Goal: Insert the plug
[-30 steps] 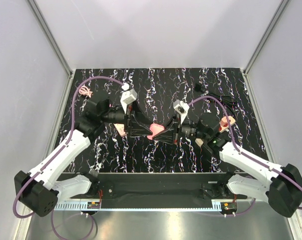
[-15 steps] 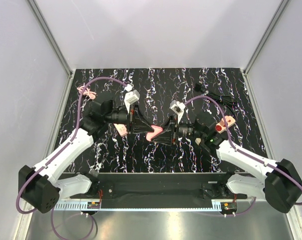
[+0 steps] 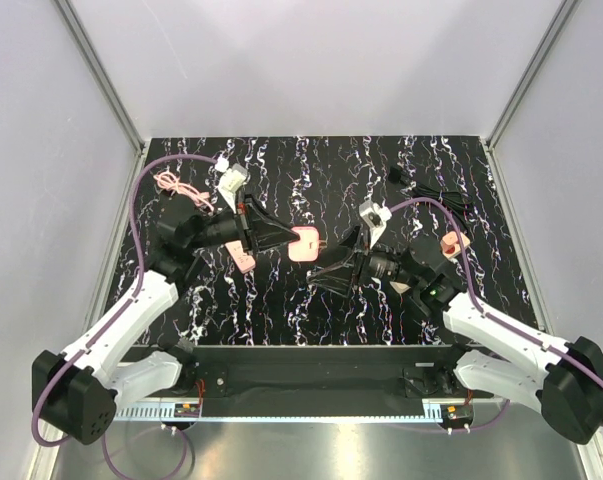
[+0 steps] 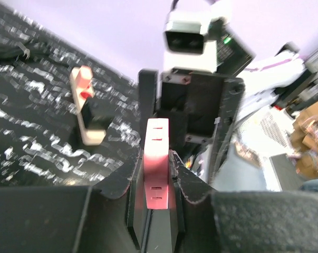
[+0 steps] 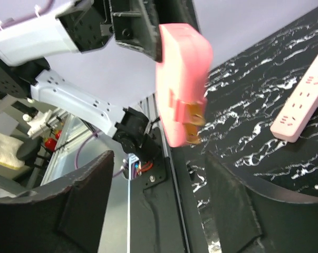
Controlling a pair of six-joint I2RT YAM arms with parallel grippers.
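The plug [image 3: 304, 245], which both grippers met at mid-table half a second ago, now sits higher and further back in the top view. It is clamped between the fingers of the left gripper [image 4: 156, 158] alone and held clear of the table [image 3: 281, 310], with its brass prongs [image 5: 193, 120] showing in the right wrist view. The right gripper [image 3: 333, 262] has let go and stayed just beside it, fingers [image 5: 87, 197] spread wide with nothing between them. In view are more than one plug, two arms and two strips: a pink strip [image 5: 301, 103] lying by the left arm and a beige strip [image 3: 451, 242] with red sockets beside the right arm. One black cable [image 3: 439, 196] lies bunched at the far right and one pink cord [image 3: 170, 182] at the far left. The table is black with white marbling, walled on three sides by plain pale grey panels [image 3: 311, 60] set in aluminium framing [image 3: 101, 75].
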